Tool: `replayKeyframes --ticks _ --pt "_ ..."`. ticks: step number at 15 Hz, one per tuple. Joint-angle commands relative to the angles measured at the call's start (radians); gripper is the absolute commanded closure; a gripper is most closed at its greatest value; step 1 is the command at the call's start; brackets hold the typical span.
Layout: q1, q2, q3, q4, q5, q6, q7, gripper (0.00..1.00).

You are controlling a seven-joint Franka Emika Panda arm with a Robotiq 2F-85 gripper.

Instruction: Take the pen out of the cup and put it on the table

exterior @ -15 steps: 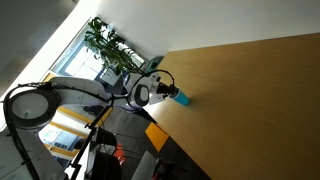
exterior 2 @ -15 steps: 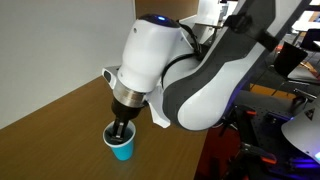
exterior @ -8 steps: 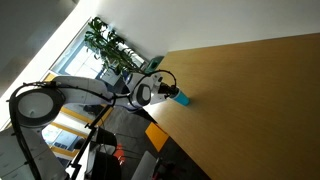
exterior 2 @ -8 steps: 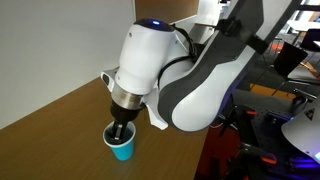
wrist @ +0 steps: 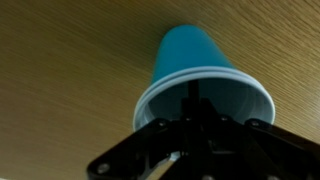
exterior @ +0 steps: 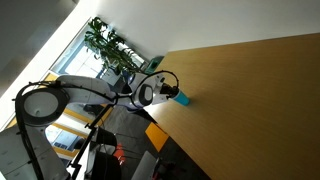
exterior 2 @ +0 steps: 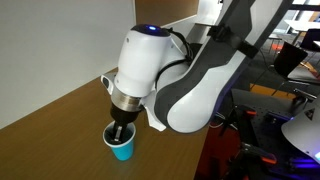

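The light-blue cup (wrist: 195,55) stands on the light wood table (wrist: 60,60) close to its edge; it shows in both exterior views (exterior: 184,99) (exterior 2: 122,150). The pen (wrist: 193,97) is a thin dark stick standing up inside the cup, seen only in the wrist view. My gripper (wrist: 197,120) hangs straight over the cup with its fingers down inside the mouth, closing around the pen. In both exterior views the gripper (exterior: 172,93) (exterior 2: 121,131) reaches into the cup's top and hides the pen.
The cup stands near the table's dark edge (exterior: 160,112); the wide tabletop (exterior: 250,90) stretches away from it. Potted plants (exterior: 108,42) and a window stand beyond the table. An orange-topped object (exterior: 157,135) sits below the edge.
The arm's body has shifted slightly; the gripper stays at the cup's mouth and the cup has not moved.
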Motion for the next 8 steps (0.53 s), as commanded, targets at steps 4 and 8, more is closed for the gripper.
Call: replayKeyframes --ticks 4,8 --pt "-0.031 0.007 0.030 0.025 -0.022 -0.020 0.021 0.97" --pt "-0.003 -0.025 0.015 -0.024 -0.037 0.030 0.026 0.97"
